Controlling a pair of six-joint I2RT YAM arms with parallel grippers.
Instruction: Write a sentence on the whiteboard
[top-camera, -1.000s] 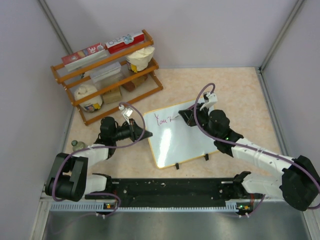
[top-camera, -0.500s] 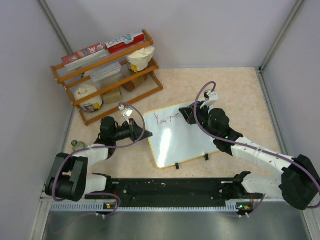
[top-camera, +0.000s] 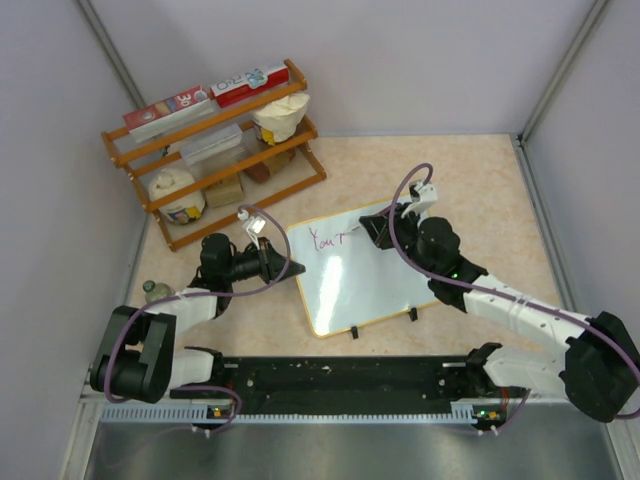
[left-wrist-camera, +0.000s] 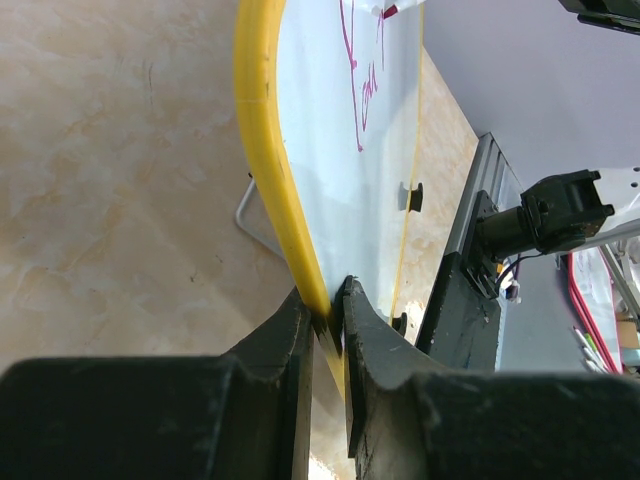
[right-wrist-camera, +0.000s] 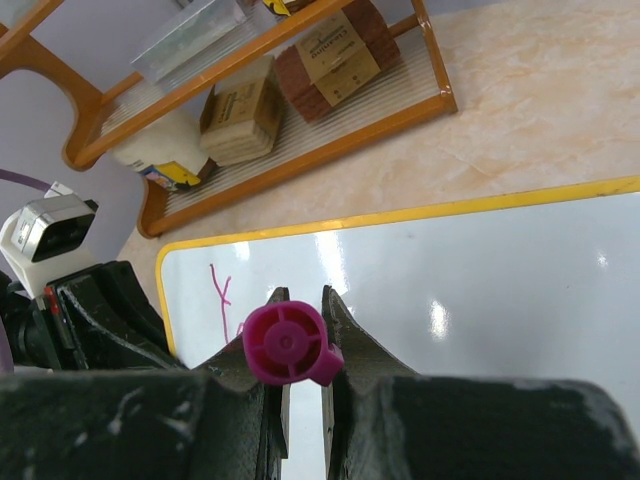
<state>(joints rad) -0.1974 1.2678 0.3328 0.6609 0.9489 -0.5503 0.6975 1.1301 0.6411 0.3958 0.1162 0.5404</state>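
Note:
The whiteboard (top-camera: 360, 275), white with a yellow rim, lies tilted in the middle of the table, with two black clips on its near edge. Magenta writing (top-camera: 328, 240) sits near its top left corner. My left gripper (top-camera: 290, 268) is shut on the board's left rim, which shows between the jaws in the left wrist view (left-wrist-camera: 262, 150). My right gripper (top-camera: 372, 232) is shut on a magenta marker (right-wrist-camera: 285, 343), seen end-on, over the board's top edge just right of the writing. The marker tip is hidden.
A wooden rack (top-camera: 215, 150) with boxes, bags and a tub stands at the back left, close behind the board (right-wrist-camera: 300, 140). A small bottle (top-camera: 150, 290) sits by the left arm. A black rail (top-camera: 340, 375) runs along the near edge.
My right gripper has shifted slightly right along the top of the board, and the magenta writing has grown by a stroke. The left gripper and the board have not moved.

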